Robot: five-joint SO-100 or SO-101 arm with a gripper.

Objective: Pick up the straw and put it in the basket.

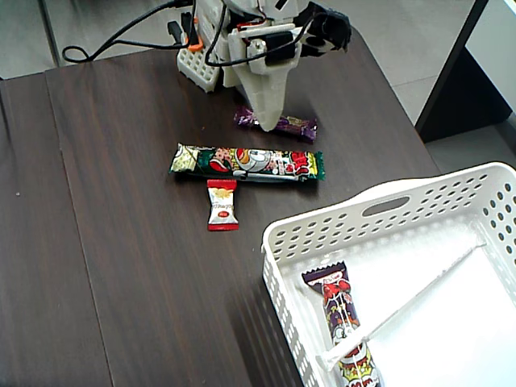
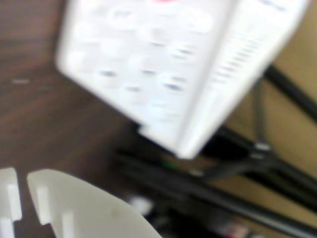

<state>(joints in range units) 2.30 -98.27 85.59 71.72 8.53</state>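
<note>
The straw [image 1: 403, 305], long, thin and white, lies diagonally inside the white perforated basket [image 1: 322, 222] at the lower right of the fixed view. Its flattened lower end rests beside a candy bar in the basket. My gripper [image 1: 264, 121] hangs at the back of the table, far from the basket. It points down with its tip just over a purple candy, and it looks shut and empty. The blurred wrist view shows my white fingertips [image 2: 74, 208] close together at the bottom left, with nothing between them.
A long green-and-red candy bar [image 1: 246, 163], a small red-and-white candy [image 1: 222, 205] and a purple candy [image 1: 290, 125] lie on the dark wood table. A dark-wrapped candy bar [image 1: 343, 314] lies in the basket. Black cables [image 1: 121, 36] trail from the arm's base.
</note>
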